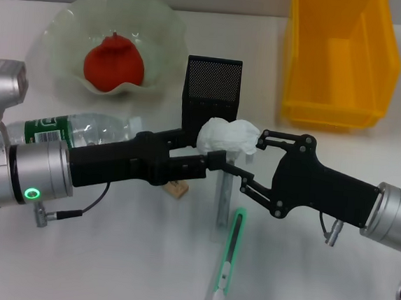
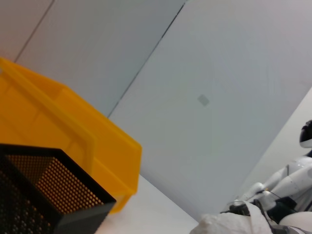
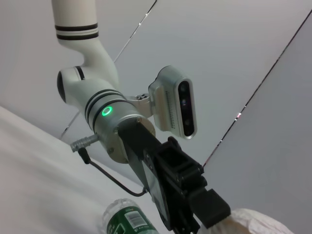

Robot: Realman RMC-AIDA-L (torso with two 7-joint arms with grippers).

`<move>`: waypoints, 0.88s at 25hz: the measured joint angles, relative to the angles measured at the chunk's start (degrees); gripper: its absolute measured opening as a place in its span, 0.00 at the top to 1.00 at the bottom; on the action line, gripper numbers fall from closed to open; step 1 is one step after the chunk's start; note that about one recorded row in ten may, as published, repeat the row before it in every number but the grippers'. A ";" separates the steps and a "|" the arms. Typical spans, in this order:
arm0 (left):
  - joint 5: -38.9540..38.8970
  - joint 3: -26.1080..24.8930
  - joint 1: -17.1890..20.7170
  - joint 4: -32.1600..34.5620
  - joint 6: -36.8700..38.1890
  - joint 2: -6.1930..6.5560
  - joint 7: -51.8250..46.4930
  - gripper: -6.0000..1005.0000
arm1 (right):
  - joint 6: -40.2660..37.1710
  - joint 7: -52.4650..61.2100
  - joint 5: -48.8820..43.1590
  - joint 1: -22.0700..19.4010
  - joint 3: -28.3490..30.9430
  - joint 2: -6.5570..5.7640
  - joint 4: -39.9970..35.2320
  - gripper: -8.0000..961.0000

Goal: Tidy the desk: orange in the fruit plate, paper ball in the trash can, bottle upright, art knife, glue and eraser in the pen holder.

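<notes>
The white paper ball (image 1: 226, 134) hangs above the table in front of the black mesh pen holder (image 1: 212, 84). My left gripper (image 1: 214, 151) reaches in from the left and is shut on the ball. From the right, my right gripper (image 1: 252, 161) is half open and closing, its fingers around the ball's right side. The orange (image 1: 113, 62) lies in the pale green fruit plate (image 1: 64, 26). The bottle (image 1: 83, 131) lies on its side behind my left arm. The green art knife (image 1: 228, 254), a grey glue stick (image 1: 222, 204) and a small tan eraser (image 1: 176, 188) lie on the table below the grippers.
The yellow bin (image 1: 338, 64) stands at the back right; the left wrist view shows it (image 2: 58, 126) behind the pen holder (image 2: 44, 195). In the right wrist view the left arm's gripper (image 3: 185, 195) shows beside the paper ball (image 3: 258, 222) and the bottle (image 3: 126, 219).
</notes>
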 joint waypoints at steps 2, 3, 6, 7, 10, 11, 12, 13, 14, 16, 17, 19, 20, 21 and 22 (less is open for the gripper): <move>-0.09 -0.76 0.36 0.65 -0.25 0.08 0.12 0.20 | -0.21 0.00 0.00 -0.29 0.38 0.00 0.05 0.55; -0.09 -0.76 0.36 0.65 -0.25 0.08 0.12 0.20 | -0.27 0.00 0.00 -0.45 0.48 0.00 0.05 0.56; -0.17 -1.71 0.84 1.35 -0.12 0.10 0.15 0.20 | -0.31 0.00 0.00 -0.85 0.55 -0.04 0.04 0.59; -0.18 -1.83 0.87 1.41 -0.06 0.10 0.15 0.20 | -0.32 0.00 0.00 -1.00 0.55 -0.04 -0.01 0.60; -0.21 -1.94 0.92 1.51 -0.01 0.10 0.16 0.20 | -0.38 0.00 -0.02 -1.37 0.77 -0.08 -0.15 0.63; -0.22 -1.94 0.92 1.51 -0.01 0.11 0.17 0.20 | -0.39 0.00 -0.02 -1.50 0.94 -0.11 -0.16 0.64; -0.23 -1.94 0.92 1.51 -0.02 0.13 0.17 0.20 | -0.40 0.00 -0.03 -1.64 1.08 -0.13 -0.17 0.65; -0.23 -1.94 0.92 1.51 -0.02 0.13 0.17 0.20 | -0.41 0.00 -0.03 -1.82 1.22 -0.13 -0.23 0.66; -0.24 -1.95 0.93 1.54 -0.04 0.17 0.18 0.20 | -0.42 0.00 -0.04 -1.99 1.36 -0.15 -0.28 0.67; -0.25 -1.98 0.95 1.64 -0.06 0.18 0.18 0.20 | -0.43 0.00 -0.05 -2.30 1.69 -0.21 -0.35 0.69; -0.28 -2.00 1.06 1.91 -0.07 0.18 0.19 0.20 | -0.43 0.00 -0.06 -2.48 1.90 -0.24 -0.38 0.69; -0.52 -2.04 1.72 2.99 -0.04 0.19 0.20 0.20 | -0.38 0.00 -0.07 -2.76 2.27 -0.28 -0.38 0.70; -0.56 -2.03 1.91 3.28 -0.01 0.19 0.20 0.20 | -0.27 0.00 -0.08 -2.85 2.46 -0.30 -0.38 0.71; -0.64 -2.04 2.28 3.78 0.03 0.19 0.33 0.20 | -0.17 0.00 -0.09 -2.95 2.73 -0.32 -0.38 0.71; -0.64 -2.04 2.28 3.78 0.03 0.19 0.33 0.20 | -0.08 0.00 -0.09 -3.05 2.94 -0.34 -0.38 0.71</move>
